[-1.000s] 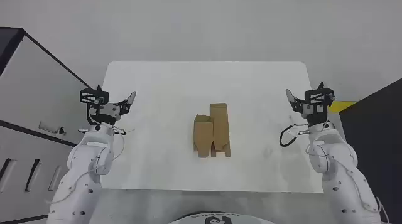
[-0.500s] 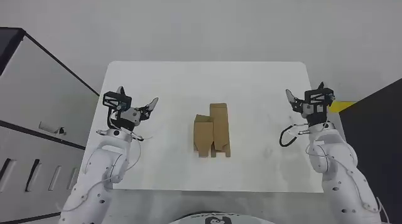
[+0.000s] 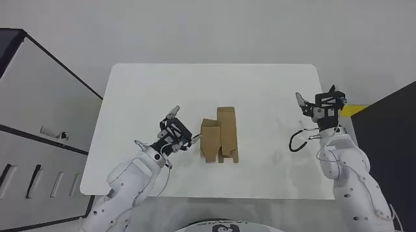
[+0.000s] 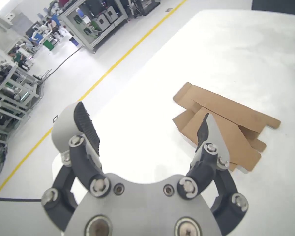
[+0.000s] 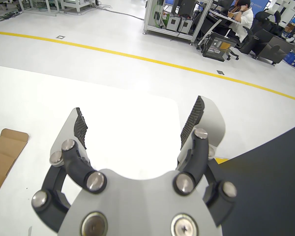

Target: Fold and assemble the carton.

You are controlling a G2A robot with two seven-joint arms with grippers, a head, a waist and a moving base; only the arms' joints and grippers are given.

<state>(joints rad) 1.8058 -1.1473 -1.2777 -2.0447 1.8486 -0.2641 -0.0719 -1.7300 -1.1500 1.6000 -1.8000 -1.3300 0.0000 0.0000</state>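
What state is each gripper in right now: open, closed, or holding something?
Left gripper: open, empty, near the carton.
Right gripper: open, empty.

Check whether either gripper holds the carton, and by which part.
Nothing is held. The left gripper is open and empty just beside the flat carton. The right gripper is open and empty too, well apart from it.

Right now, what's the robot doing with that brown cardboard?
The robot is meant to fold the carton into a box. It lies flat on the white table, not yet folded. The left gripper is open close beside it, holding nothing. The right gripper is open too, off by the table's edge.
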